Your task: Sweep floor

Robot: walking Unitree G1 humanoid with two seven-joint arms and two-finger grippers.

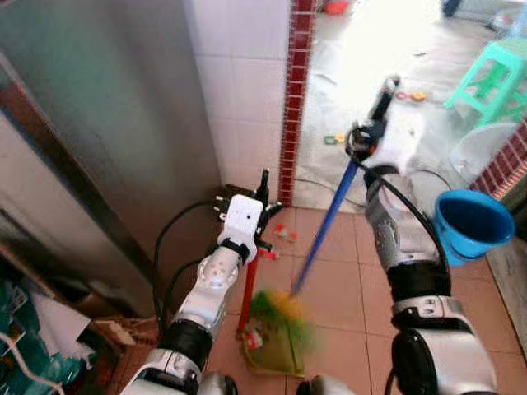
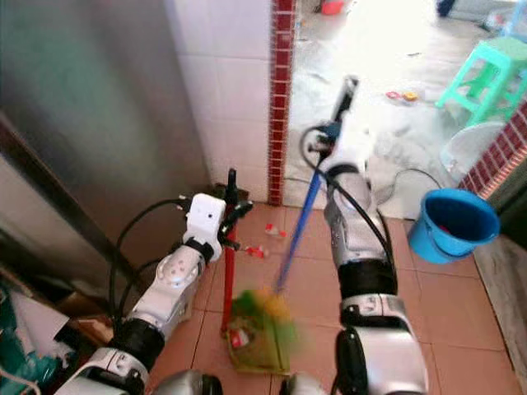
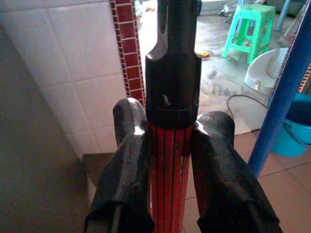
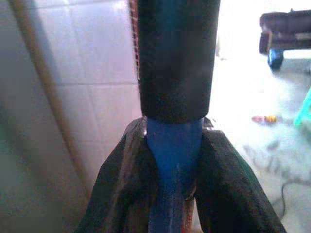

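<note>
A broom with a long blue pole [image 1: 325, 226] and blurred yellow-green bristles [image 1: 284, 313] slants across the terracotta tiled floor [image 1: 338, 280], its bristle end resting on the tiles just in front of the robot and its black-capped top pointing up toward the bright doorway. Beside it stands a red-handled dustpan [image 1: 248, 292] with a ribbed red shaft and a black cap at the top, its greenish pan [image 1: 268, 346] lying flat on the floor right against the bristles. A few small red and white scraps [image 1: 284, 234] lie on the tiles near the white tiled wall with its red brick strip [image 1: 290, 99].

The right gripper [image 4: 175, 160] is closed around the blue pole just below its black cap, both black fingers [image 4: 121, 189] pressed against it. The left gripper [image 3: 170, 145] is clamped on the red ribbed shaft just below its black cap, fingers [image 3: 126, 170] hugging either side.

The right arm reaches forward and up, forearm raised, wrist high by the doorway. The left arm stretches forward lower, wrist near the wall's base. A blue plastic bucket [image 1: 471, 224] sits to the right, a green plastic stool [image 1: 494, 78] beyond.
</note>
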